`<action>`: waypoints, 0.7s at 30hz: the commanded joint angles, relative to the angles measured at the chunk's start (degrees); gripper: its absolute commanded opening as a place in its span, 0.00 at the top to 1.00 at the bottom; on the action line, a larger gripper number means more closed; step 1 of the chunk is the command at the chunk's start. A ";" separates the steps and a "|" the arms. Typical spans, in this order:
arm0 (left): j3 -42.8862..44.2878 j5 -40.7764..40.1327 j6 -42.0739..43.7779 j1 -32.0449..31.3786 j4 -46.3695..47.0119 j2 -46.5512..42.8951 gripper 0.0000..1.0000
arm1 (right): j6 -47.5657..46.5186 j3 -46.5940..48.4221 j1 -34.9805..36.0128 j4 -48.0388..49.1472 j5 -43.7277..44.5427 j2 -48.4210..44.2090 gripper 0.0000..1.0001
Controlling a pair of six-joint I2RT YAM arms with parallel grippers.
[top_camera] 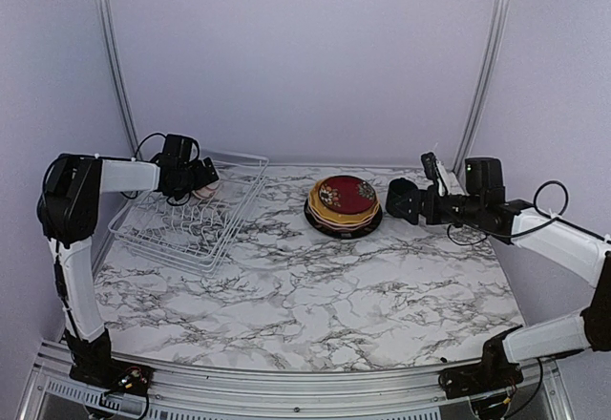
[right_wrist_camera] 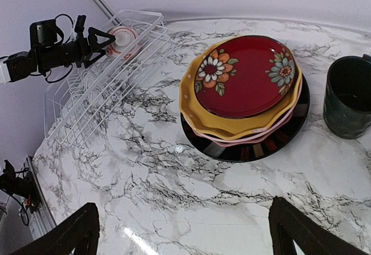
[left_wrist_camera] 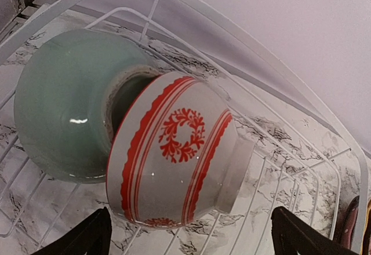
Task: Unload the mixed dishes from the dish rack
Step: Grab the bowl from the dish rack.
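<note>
The white wire dish rack stands at the far left of the marble table. A pale cup with red pattern lies on its side in it, nested against a pale green bowl. My left gripper is open just before the cup, fingers either side, not touching. The plates are stacked mid-table: dark red floral plate on top, scalloped orange-yellow plate, a pink plate, black plate at the bottom. A dark teal mug stands to their right. My right gripper is open and empty above bare table.
The rack's wire wall rises behind the cup. In the top view the stack sits between the rack and my right gripper. The back wall is close behind the rack.
</note>
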 commanded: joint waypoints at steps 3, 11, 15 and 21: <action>2.83 -0.12 1.04 0.50 0.77 3.50 0.01 | -0.42 -0.65 0.59 1.78 -0.44 0.62 0.02; 5.78 -0.13 0.36 1.18 0.36 6.72 0.01 | -0.78 -0.50 0.56 1.77 -0.22 1.32 0.02; 6.94 0.87 0.10 1.26 0.56 8.24 0.01 | -0.78 -0.48 0.60 1.82 -0.40 1.73 0.02; 6.89 2.57 -0.31 1.33 1.31 9.17 0.10 | -0.78 -0.59 0.57 1.92 -0.28 1.80 0.02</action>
